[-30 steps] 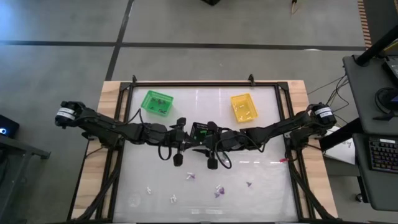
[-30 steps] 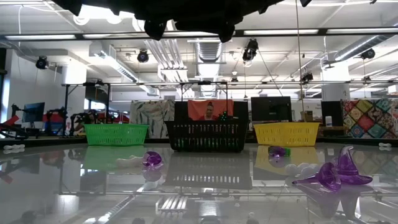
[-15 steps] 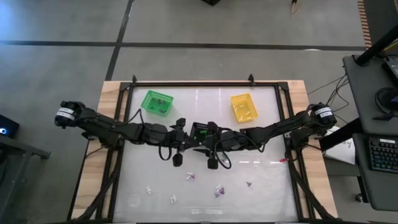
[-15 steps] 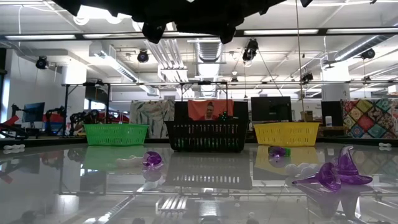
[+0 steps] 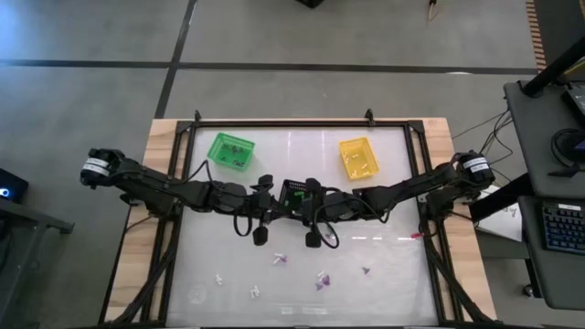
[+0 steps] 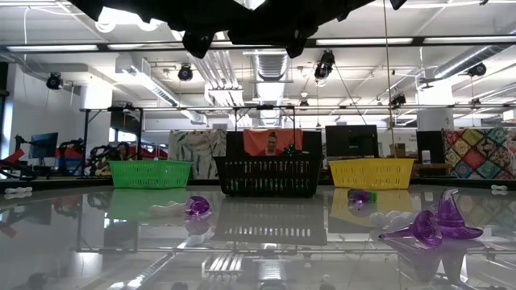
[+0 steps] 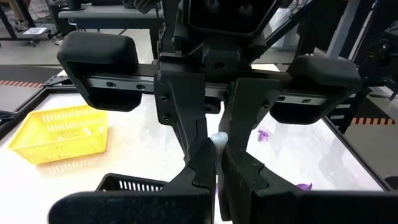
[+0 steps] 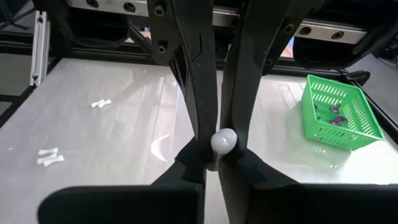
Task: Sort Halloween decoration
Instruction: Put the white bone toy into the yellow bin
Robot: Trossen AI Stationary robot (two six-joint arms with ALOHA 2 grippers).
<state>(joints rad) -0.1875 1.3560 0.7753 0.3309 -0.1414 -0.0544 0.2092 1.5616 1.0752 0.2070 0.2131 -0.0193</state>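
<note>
A small white trinket (image 8: 224, 140) of the Halloween decoration hangs in the air over the middle of the table. My left gripper (image 7: 217, 171) and my right gripper (image 8: 214, 169) meet there tip to tip, near the black basket (image 5: 294, 190). Both are shut on the trinket. More trinkets lie on the near half of the glass table: purple ones (image 5: 281, 260) (image 5: 319, 285) and white ones (image 5: 219, 279) (image 5: 255, 292). In the low view a purple witch hat (image 6: 435, 225) lies on its side. My left gripper pinches the white trinket's rounded end (image 8: 224, 140) between its two fingertips. It comes about level from the table's left. The trinket is lifted clear of the table. My right gripper pinches the same trinket (image 7: 219, 139) between its two fingers, about level from the table's right. The fingers hide most of the trinket.
A green basket (image 5: 231, 150) with a few trinkets stands far left, and a yellow basket (image 5: 358, 157) far right. A metal frame (image 5: 302, 123) rims the glass top. A pink scrap (image 5: 416, 235) lies by the right edge.
</note>
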